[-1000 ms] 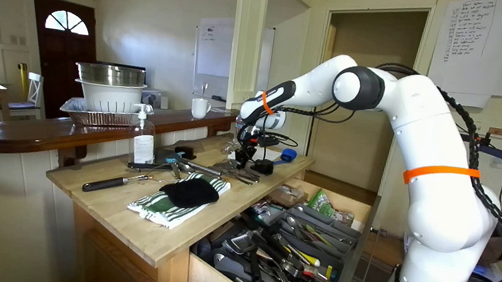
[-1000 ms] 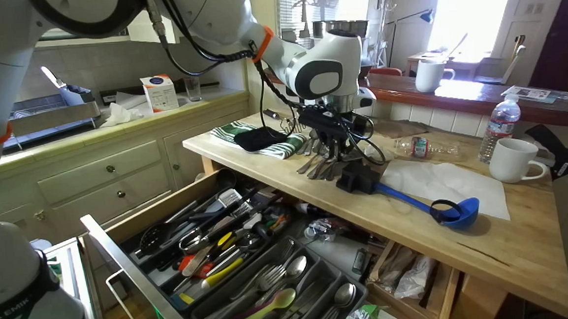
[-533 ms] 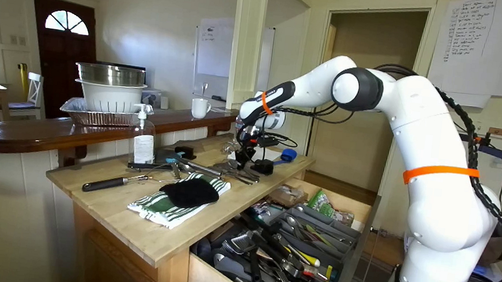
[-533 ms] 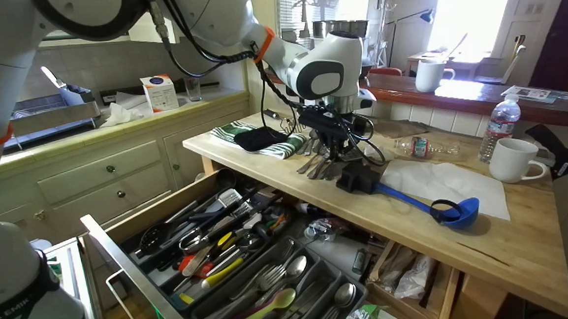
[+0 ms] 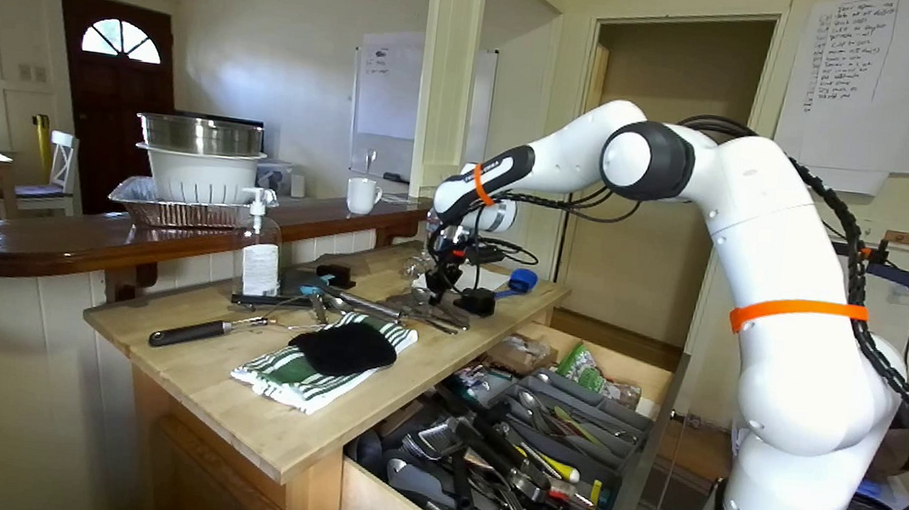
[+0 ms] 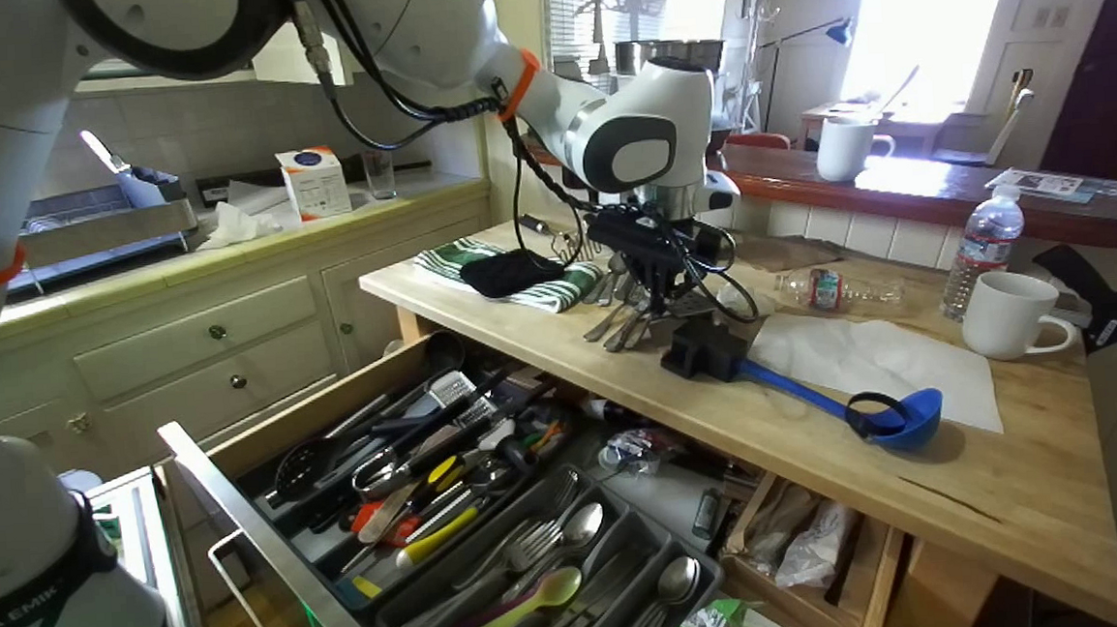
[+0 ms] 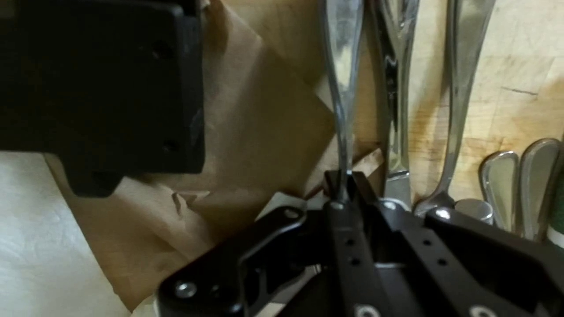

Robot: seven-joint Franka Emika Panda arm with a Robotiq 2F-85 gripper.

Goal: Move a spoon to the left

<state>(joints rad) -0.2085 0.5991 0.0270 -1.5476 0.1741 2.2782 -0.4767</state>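
You're pinching the spoon (image 7: pixel 345 66) w/ your gripper (image 7: pixel 347 182), jaws pressing in on its handle from both sides. They're hiding its other end, so you're seeing the handle only; can't tell its shape past the jaws, nor if it's touching the tabletop (image 6: pixel 1015 489). In the wrist view, other silverware (image 7: pixel 398 145) is lying just right of it, & brown paper (image 7: pixel 264 119) is lying to the left.

In an ext. view, your jaws are sitting just beyond & left of a black block (image 6: pixel 701 348), w/ a blue ladle (image 6: pixel 919 427) running from it to the right. White paper (image 6: pixel 862 363) is lying just beyond the ladle; a white mug (image 6: pixel 1005 315) & an upright water bottle (image 6: pixel 984 249) are standing at the right, w/ a 2nd bottle (image 6: pixel 843 293) lying on its side left of them.

In an ext. view, a striped towel (image 5: pixel 270 375) is lying on the near part of the tabletop, a black pad (image 5: pixel 345 348) on top, & a soap bottle (image 5: pixel 259 267) is standing at the left, along the far edge. Below, the drawer (image 6: pixel 262 535) is sitting pulled out, utensils (image 6: pixel 534 543) filling its compartments.
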